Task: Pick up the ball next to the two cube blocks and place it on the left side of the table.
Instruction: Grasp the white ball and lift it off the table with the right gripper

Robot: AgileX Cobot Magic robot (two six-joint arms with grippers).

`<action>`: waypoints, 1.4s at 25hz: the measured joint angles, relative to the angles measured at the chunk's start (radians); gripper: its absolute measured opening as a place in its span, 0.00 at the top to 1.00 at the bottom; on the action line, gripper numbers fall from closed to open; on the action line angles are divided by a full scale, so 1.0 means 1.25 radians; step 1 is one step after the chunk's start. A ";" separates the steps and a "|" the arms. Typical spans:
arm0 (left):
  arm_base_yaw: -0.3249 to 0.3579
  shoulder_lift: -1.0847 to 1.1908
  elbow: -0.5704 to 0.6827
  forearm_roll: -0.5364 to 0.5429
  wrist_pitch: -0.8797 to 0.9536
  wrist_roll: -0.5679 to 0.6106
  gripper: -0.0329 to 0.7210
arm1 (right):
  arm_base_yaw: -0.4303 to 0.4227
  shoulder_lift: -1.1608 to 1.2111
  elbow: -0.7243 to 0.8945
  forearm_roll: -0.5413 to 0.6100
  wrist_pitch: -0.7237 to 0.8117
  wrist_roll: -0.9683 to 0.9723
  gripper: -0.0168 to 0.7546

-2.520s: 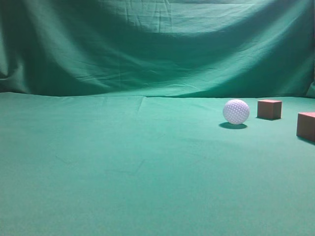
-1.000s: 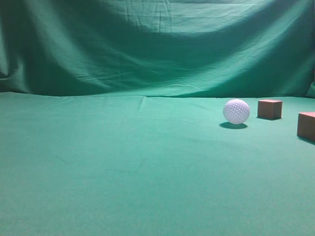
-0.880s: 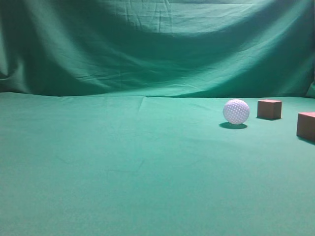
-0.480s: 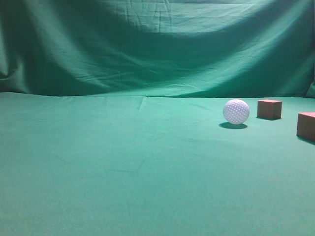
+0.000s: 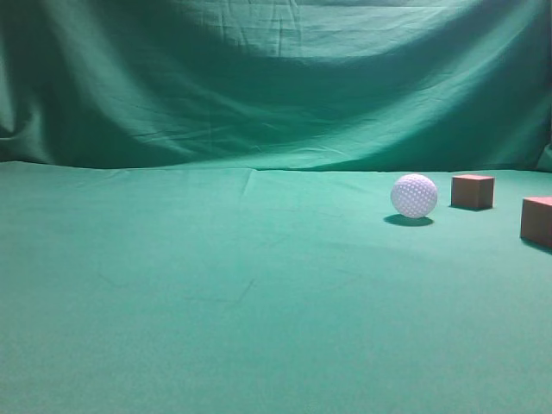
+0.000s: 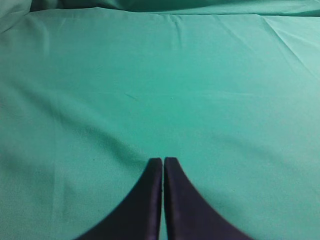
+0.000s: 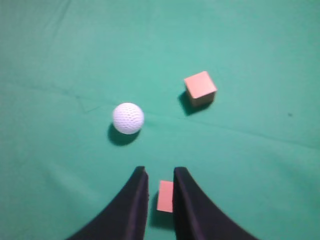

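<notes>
The white dimpled ball (image 5: pixel 414 196) rests on the green table (image 5: pixel 216 285) at the right, just left of the two reddish-brown cube blocks (image 5: pixel 473 191) (image 5: pixel 536 221). Neither gripper shows in the exterior view. In the right wrist view the ball (image 7: pixel 128 118) lies ahead and left of my right gripper (image 7: pixel 160 172). Its jaws stand a little apart and hold nothing. One cube (image 7: pixel 165 196) shows on the cloth below, through the gap, and the other cube (image 7: pixel 200 87) lies ahead to the right. My left gripper (image 6: pixel 163 161) is shut and empty over bare cloth.
A green cloth backdrop (image 5: pixel 276 78) hangs behind the table. The cloth has slight wrinkles (image 6: pixel 132 96). The near cube is cut by the right edge of the exterior view.
</notes>
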 joint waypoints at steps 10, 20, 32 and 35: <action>0.000 0.000 0.000 0.000 0.000 0.000 0.96 | 0.160 0.321 -0.190 0.007 0.018 -0.037 0.79; 0.000 0.000 0.000 0.000 0.000 0.000 0.96 | 0.160 0.518 -0.295 0.009 0.000 -0.040 0.15; 0.000 0.000 0.000 0.000 0.000 0.000 0.96 | 0.160 0.649 -0.303 0.014 -0.053 -0.106 0.34; 0.000 0.000 0.000 0.000 0.000 0.000 0.96 | 0.160 0.655 -0.303 0.014 -0.065 -0.106 0.54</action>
